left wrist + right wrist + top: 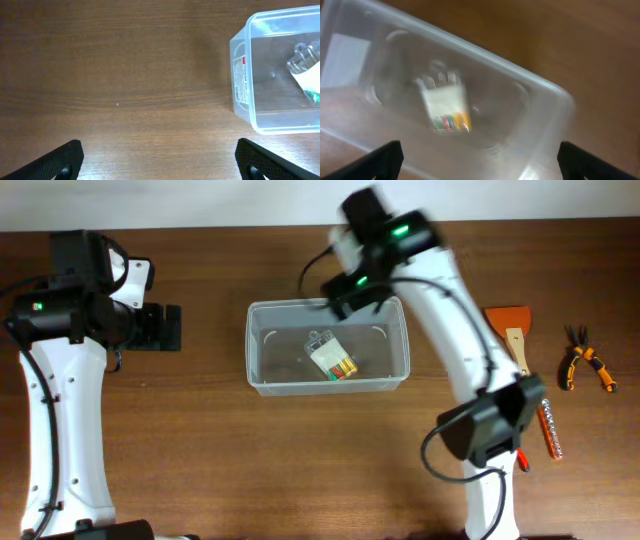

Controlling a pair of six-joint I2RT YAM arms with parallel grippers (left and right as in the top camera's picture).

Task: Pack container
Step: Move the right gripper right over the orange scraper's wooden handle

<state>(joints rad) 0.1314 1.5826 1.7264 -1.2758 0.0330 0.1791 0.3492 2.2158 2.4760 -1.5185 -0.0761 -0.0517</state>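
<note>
From where I stand, the right tool (480,157) hangs over the upper edge of the container (328,386) with its jaws spread wide and nothing between them. The container sits in the middle of the table (200,460), its long axis running left to right across the frame. A single clear packet (332,358) with coloured pieces lies flat on its floor.

What looks left to pack is all off to the right of the frame, well apart from the container. The right arm is plainly the nearer one to it, so I'd guess the next reach swings that way. The left tool (157,150) sits out to the left of the container, also wide and empty.

By my count:
- one container
- one packet inside it
- three loose things on the table:
  - one orange-bladed scraper (508,325), its length running roughly top to bottom
  - one pair of pliers (587,365), furthest right
  - one slim red-and-silver tool (550,432), partly hidden by the arm
</note>
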